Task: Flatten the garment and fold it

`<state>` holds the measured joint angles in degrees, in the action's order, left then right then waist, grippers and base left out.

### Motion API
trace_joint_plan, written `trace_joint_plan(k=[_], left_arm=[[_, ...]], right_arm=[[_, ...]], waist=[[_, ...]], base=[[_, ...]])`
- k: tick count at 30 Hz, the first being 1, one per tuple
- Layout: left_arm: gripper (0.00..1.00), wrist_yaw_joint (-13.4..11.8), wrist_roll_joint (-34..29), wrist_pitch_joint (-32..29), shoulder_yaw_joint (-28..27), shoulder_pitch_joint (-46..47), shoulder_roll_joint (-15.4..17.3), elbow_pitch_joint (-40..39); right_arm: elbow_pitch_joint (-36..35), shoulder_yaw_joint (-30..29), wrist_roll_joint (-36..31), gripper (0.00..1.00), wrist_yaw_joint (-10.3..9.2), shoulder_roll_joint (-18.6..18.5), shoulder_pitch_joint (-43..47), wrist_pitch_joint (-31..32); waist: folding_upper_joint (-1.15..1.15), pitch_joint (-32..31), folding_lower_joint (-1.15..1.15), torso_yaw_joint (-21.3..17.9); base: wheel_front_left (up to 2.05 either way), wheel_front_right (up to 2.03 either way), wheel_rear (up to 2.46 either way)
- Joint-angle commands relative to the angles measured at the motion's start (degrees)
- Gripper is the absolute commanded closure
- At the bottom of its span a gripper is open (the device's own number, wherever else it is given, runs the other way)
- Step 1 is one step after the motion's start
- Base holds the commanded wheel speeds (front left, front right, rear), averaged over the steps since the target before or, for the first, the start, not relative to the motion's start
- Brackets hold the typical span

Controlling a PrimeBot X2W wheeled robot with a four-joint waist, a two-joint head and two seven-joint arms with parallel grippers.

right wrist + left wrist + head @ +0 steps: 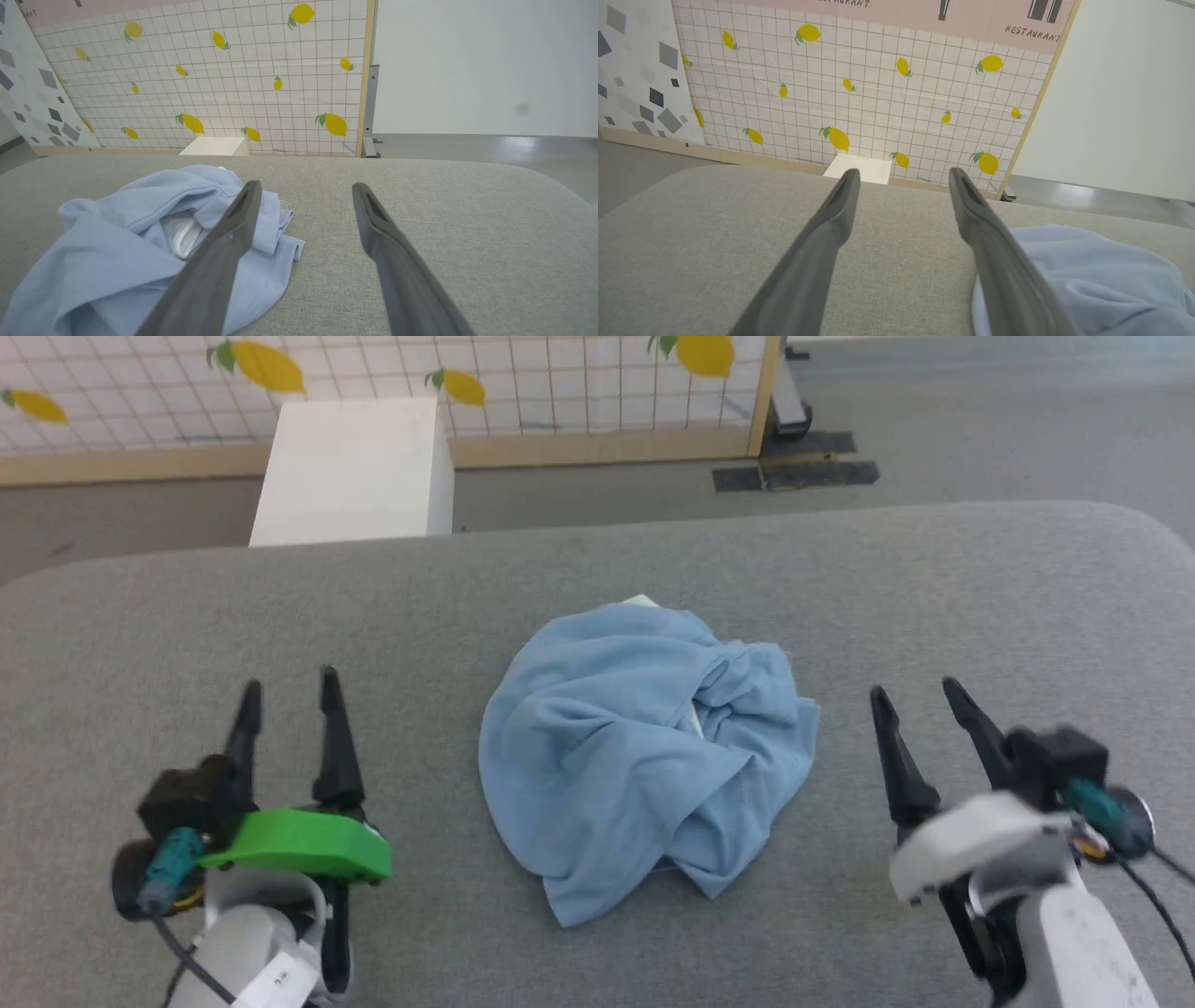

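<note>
Left gripper (289,683): lower left of the head view, fingers parted, nothing between them, tips over bare grey padded surface (187,616). Right gripper (913,689): lower right, also parted and empty.

The garment (616,747) sits between the two at frame centre, a crumpled blue heap on the surface. It lies to the right of the left gripper and to the left of the right one. Neither touches it.

Key relation: the gap from the right gripper's inner finger to the heap's right edge looks clearly smaller than the left-side gap. Judgement: the right arm has the shorter reach.

Long axis: none usable. The outline is roundish, a bit taller than wide in frame, with a tapered flap toward the lower centre. Sleeves and shoulders can't be told apart.

View differences:
- Right wrist view: a stitched hem edge (280,242) faces that gripper, and a white piece (182,235) is tucked in a fold, possibly the collar, not certain.
- Left wrist view: only a smooth blue bulge at lower right, no edge to pinch.
- Head view: gives the full outline, with a white scrap (642,603) at the top rim.

Judgement: flattening not yet begun; the hem on the right looks like the best first grab.
</note>
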<state>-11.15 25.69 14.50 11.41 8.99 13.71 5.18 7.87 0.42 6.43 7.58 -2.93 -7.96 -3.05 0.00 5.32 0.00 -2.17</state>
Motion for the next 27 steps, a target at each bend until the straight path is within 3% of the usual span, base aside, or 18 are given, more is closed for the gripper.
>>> trace_joint_plan(k=[1, 15, 16, 17, 18, 19, 23, 27], left_arm=[[0.00, 0.4, -2.2, 0.5, -1.8, -0.7, -0.8, -1.6], [0.00, 8.9, -9.6, 0.5, -10.6, -0.3, -9.4, -2.6], [0.00, 9.4, -9.7, 0.5, -10.9, -0.3, -9.7, -2.2], [0.00, 9.8, -9.8, 0.5, -11.1, -0.2, -9.9, -1.9], [0.00, 10.2, -10.0, 0.5, -11.3, -0.2, -10.1, -1.5], [0.00, 10.5, -10.2, 0.5, -11.5, -0.1, -10.3, -1.3], [0.00, 11.3, -10.6, 0.5, -12.3, -0.4, -10.6, -0.1], [0.00, 11.9, -11.2, 0.5, -13.1, -0.9, -10.7, 0.5]], right_arm=[[1.0, 0.5, -0.5, 0.00, -0.09, 0.0, -3.2, 2.7], [17.8, 0.3, -1.5, 0.00, -0.09, 0.0, -21.5, 35.0], [18.4, 0.5, -1.0, 0.10, -0.09, 0.0, -22.0, 36.4], [18.5, 0.6, -0.7, 0.50, -0.09, 0.0, -22.4, 37.0], [18.6, 0.5, -0.5, 0.80, -0.09, 0.0, -22.8, 37.2], [18.5, 0.5, -0.2, 1.00, -0.09, 0.0, -23.0, 37.0], [17.5, 1.1, 1.7, 1.00, -0.09, 0.0, -23.4, 33.0], [14.0, 6.9, 4.4, 1.00, -0.09, 0.1, -23.8, 25.2]], waist=[[0.00, 3.1, 0.00, 2.5], [0.00, 9.2, 0.00, 9.4], [0.00, 9.3, 0.00, 9.7], [0.00, 9.3, 0.00, 9.9], [0.00, 9.1, 0.00, 10.0], [0.00, 9.0, 0.00, 10.1], [0.00, 7.5, 0.00, 10.0], [0.00, 5.2, 0.00, 9.5]], base=[[0.00, 0.00, 0.00], [0.00, 0.00, 0.00], [0.00, 0.00, 0.00], [0.00, 0.00, 0.00], [0.00, 0.00, 0.00], [0.00, 0.00, 0.00], [0.00, 0.00, 0.00], [0.00, 0.00, 0.00]])
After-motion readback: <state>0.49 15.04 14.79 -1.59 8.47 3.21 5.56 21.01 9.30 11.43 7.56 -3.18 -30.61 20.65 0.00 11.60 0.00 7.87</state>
